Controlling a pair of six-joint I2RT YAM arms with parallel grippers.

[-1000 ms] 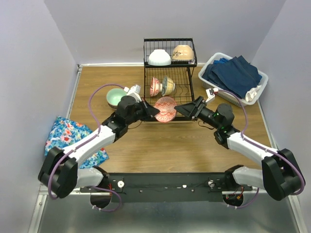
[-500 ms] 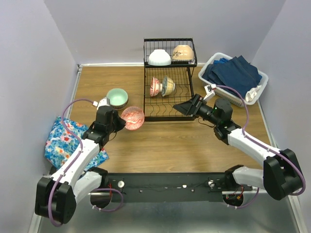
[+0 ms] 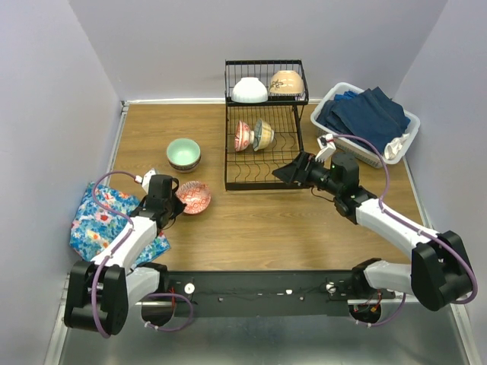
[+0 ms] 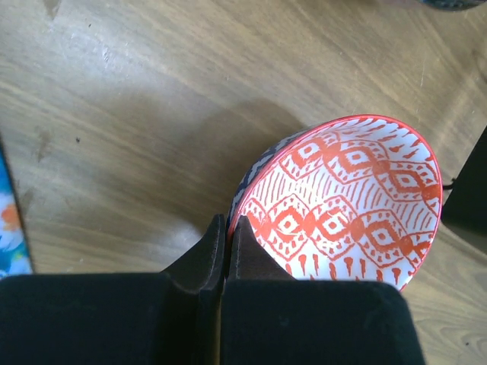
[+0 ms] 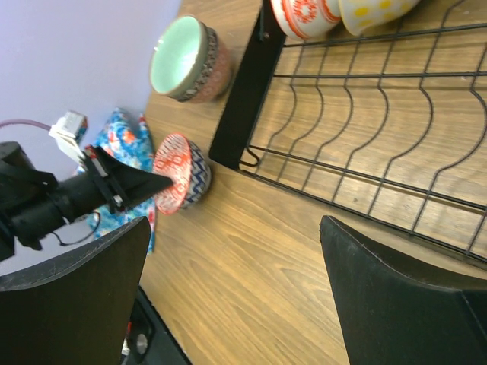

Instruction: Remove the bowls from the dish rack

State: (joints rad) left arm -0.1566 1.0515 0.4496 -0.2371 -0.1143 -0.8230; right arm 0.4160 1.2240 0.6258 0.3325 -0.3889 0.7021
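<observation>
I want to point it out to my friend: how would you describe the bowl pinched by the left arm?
On the wooden table, look just left of the front corner of the black wire dish rack. There the left tool grips a small bowl by its rim. Its inside is white with red-orange diamond patterns, unlike the plain mint-green bowl farther back.

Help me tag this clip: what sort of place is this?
Likely a robotics lab cell staged as a kitchen: plain lavender walls around a wooden tabletop, a black wire dish rack of bowls, two robot arms mounted at the near edge.
</observation>
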